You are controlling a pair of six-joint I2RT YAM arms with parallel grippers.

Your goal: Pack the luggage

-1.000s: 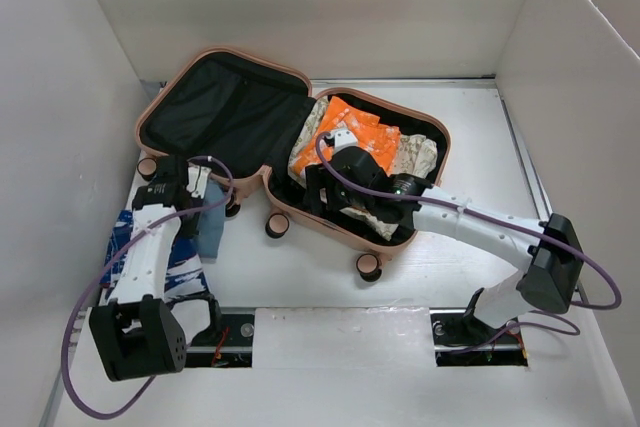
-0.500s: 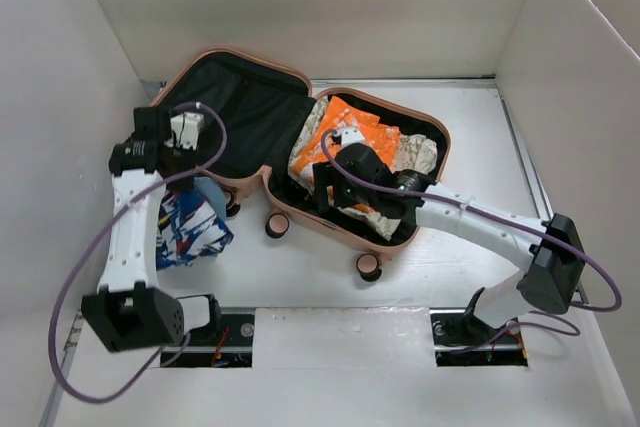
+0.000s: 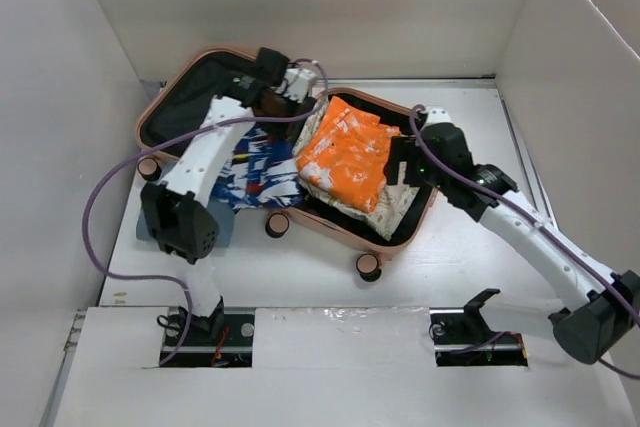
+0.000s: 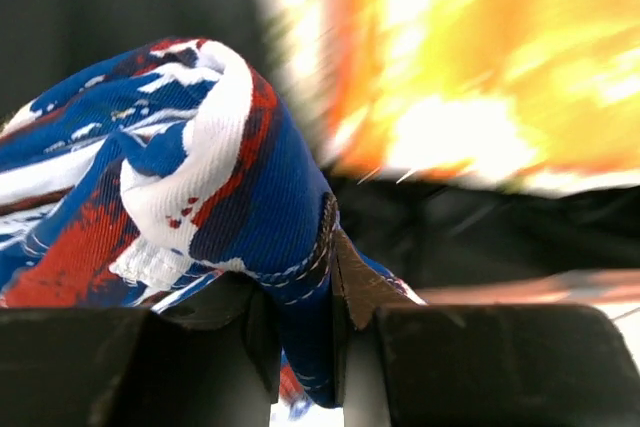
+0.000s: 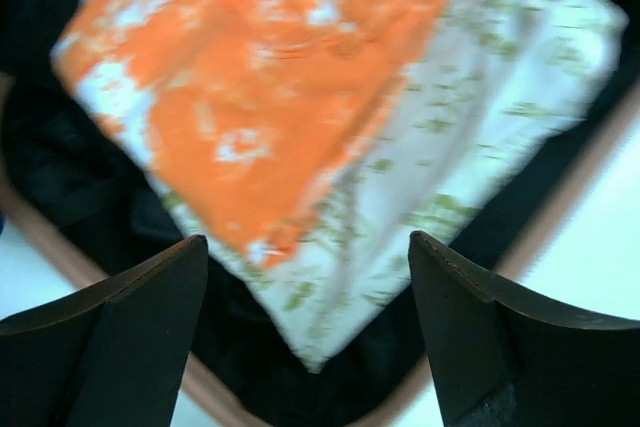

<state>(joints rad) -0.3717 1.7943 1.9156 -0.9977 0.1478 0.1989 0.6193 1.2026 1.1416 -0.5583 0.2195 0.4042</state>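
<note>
Since the earlier frame, in the top view the left arm swings from the table's left side to far over the luggage (image 3: 225, 51). Its left gripper (image 3: 292, 95) carries a blue, red and white cloth (image 3: 255, 169) that now drapes across the black-lined left half. The right gripper (image 3: 400, 162) has drawn back to the right edge of the right half, off the clothes. The suitcase lies open and flat at the far middle of the table (image 3: 450, 277). Its right half holds an orange garment (image 3: 350, 147) on top of a white, green-printed one (image 3: 392, 205). A pale blue thing (image 3: 228, 230) lies on the table just beside the left half, partly hidden by the arm.

In the left wrist view the fingers are pressed together, pinching a fold of the blue cloth (image 4: 200, 177).

In the right wrist view the jaws stand spread and empty above the orange garment (image 5: 270, 77).

I judge two garments packed and a third arriving but not released. The pale blue piece, if it belongs, and closing the lid remain.
</note>
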